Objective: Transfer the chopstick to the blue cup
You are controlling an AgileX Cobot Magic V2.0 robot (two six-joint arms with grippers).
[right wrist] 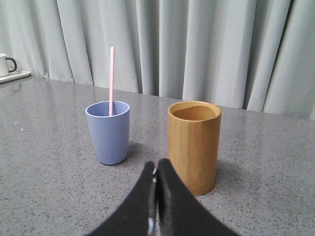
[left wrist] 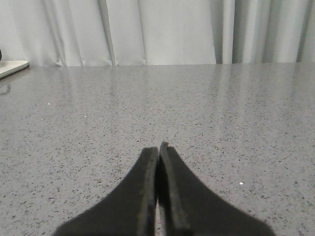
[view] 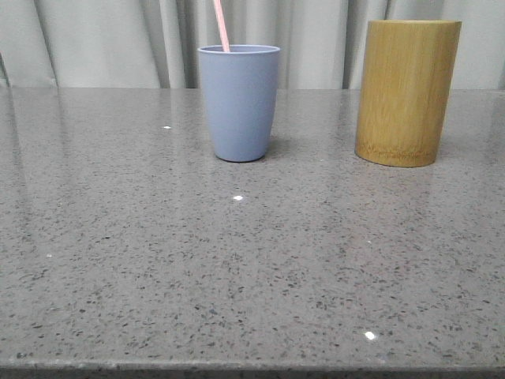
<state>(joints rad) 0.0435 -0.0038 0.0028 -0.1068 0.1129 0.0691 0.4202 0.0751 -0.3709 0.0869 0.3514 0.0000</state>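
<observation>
Chopstick: the pale pink chopstick (right wrist: pixel 111 81) stands inside the blue cup (view: pixel 238 103), its lower end hidden below the rim, leaning a little so its top rises well above the cup. I judge it rests against the inner wall, which is what keeps it nearly upright.

Blue cup: upright on the grey speckled table (view: pixel 237 268), toward the back, well apart from the bamboo cylinder (view: pixel 406 91) on its right.

Bamboo cylinder: upright and open-topped; from my right wrist camera nothing rises above its rim, though I cannot see its floor.

Left gripper (left wrist: pixel 158 152): my fingers are pressed together with nothing between them, low over bare table.

Right gripper (right wrist: pixel 156 169): fingers pressed together too, holding nothing, drawn back on the near side of both containers and apart from them.

Task stage: I judge the transfer done, since the stick sits in the target cup and both grippers are free of it.

Background: a pale curtain (right wrist: pixel 197 44); a white mug (right wrist: pixel 5 64) on a tray at the far edge.
</observation>
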